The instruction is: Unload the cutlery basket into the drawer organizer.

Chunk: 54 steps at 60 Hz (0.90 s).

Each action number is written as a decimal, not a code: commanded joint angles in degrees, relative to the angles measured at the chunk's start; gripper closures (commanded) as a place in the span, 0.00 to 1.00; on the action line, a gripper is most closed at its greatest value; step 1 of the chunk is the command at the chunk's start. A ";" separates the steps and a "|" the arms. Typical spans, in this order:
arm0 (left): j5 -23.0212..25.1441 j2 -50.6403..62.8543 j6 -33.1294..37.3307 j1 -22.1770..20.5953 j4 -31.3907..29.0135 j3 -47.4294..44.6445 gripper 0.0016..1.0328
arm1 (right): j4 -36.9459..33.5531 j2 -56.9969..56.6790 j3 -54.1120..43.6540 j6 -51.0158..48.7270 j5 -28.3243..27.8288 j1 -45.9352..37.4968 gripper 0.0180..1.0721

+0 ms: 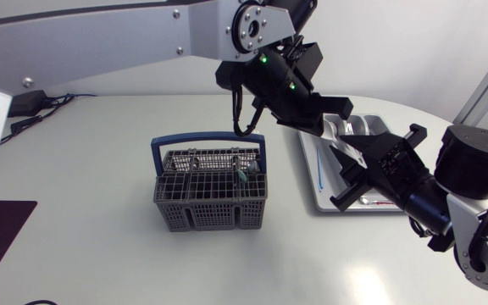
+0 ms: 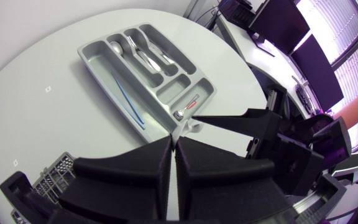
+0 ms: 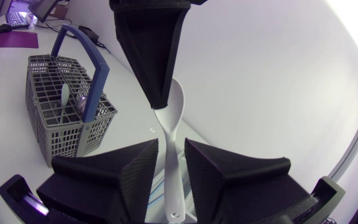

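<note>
A white plastic spoon (image 3: 169,130) hangs bowl-up over the organizer's near end. My left gripper (image 3: 160,93), reaching across from the left, is shut on the spoon's bowl. The handle runs down between the fingers of my right gripper (image 3: 171,168); these stand close on either side with narrow gaps, so it is open. In the head view both grippers, left (image 1: 333,127) and right (image 1: 352,165), meet above the grey drawer organizer (image 1: 312,174). The grey cutlery basket (image 1: 210,191) with a blue handle stands mid-table and holds a green-handled piece (image 1: 240,176) and a pale spoon (image 3: 64,99).
The organizer (image 2: 98,68) holds metal cutlery (image 2: 143,50), a thin blue stick (image 2: 126,99) and a red-handled piece (image 2: 191,104). Cables (image 1: 32,110) lie at the back left, and a dark mat (image 1: 7,224) is at the left edge.
</note>
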 commanded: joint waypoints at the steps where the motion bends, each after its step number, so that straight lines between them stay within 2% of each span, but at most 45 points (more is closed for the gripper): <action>1: 1.03 1.53 -1.91 -0.27 -0.73 2.11 0.97 | 1.51 1.36 -1.09 0.86 0.58 0.39 0.74; 30: 2.26 1.18 -2.43 -0.27 -1.17 1.40 0.97 | 2.74 1.97 -1.70 0.51 2.07 1.80 0.86; 54: 2.96 0.91 -2.43 -0.18 -0.81 1.14 0.96 | 2.74 1.97 -1.97 0.07 1.81 1.89 0.88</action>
